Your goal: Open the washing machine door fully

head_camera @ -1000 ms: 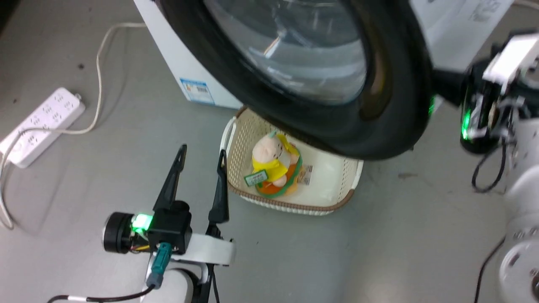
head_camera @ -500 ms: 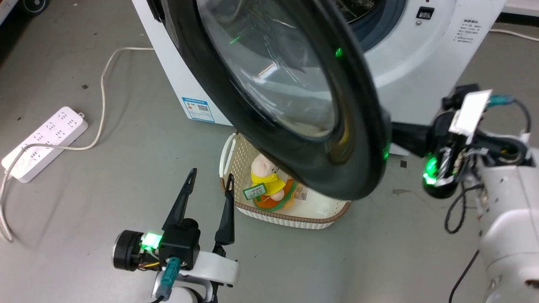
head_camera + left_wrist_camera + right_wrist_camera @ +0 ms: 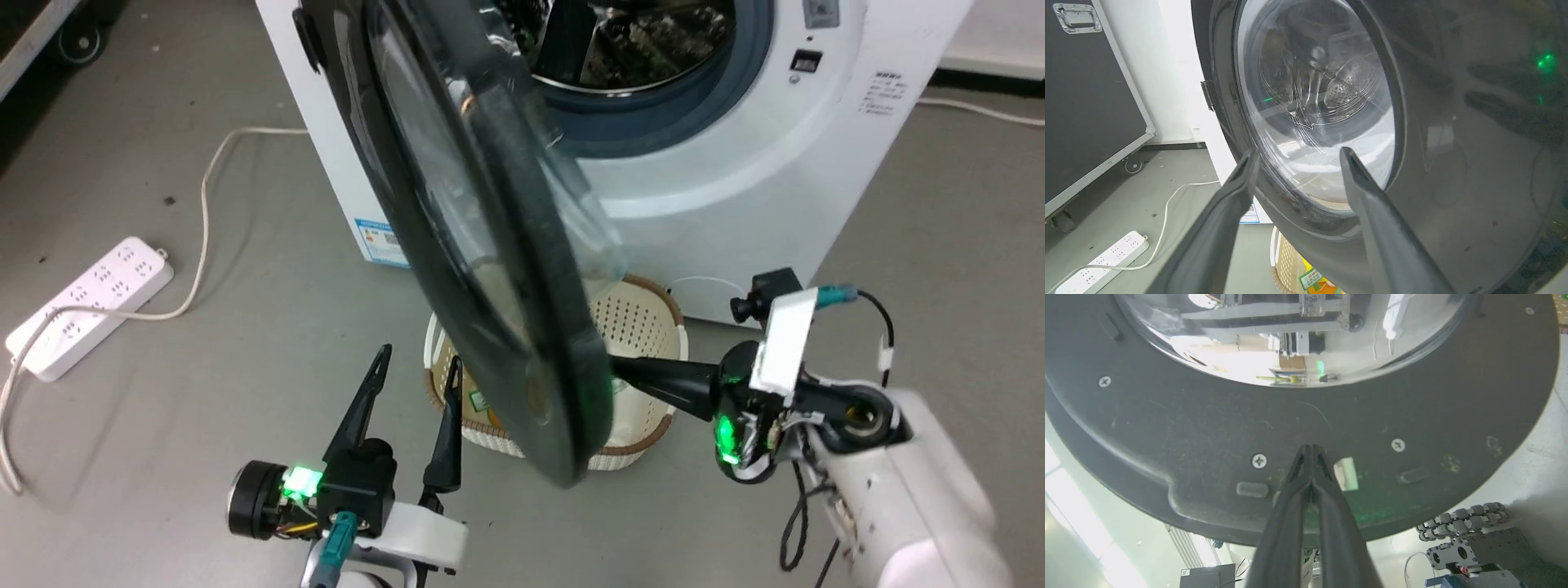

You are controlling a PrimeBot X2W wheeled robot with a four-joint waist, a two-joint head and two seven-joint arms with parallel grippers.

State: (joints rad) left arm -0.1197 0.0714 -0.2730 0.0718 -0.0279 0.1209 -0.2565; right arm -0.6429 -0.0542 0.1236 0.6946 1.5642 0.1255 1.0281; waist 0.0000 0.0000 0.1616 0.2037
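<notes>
Door: the washing machine door [image 3: 490, 269] has swung wider, now edge-on; drum [image 3: 645, 49] exposed, so nearly fully open.
Right end effector [image 3: 1311, 451]: closed, empty, tips pushing the door's inner face.
Left end effector [image 3: 419, 358]: open, empty.

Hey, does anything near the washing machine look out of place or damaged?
Nothing looks broken or spilled. The cream perforated plastic basket sits on the floor directly under the half-open round black-rimmed glass door, an odd spot.
</notes>
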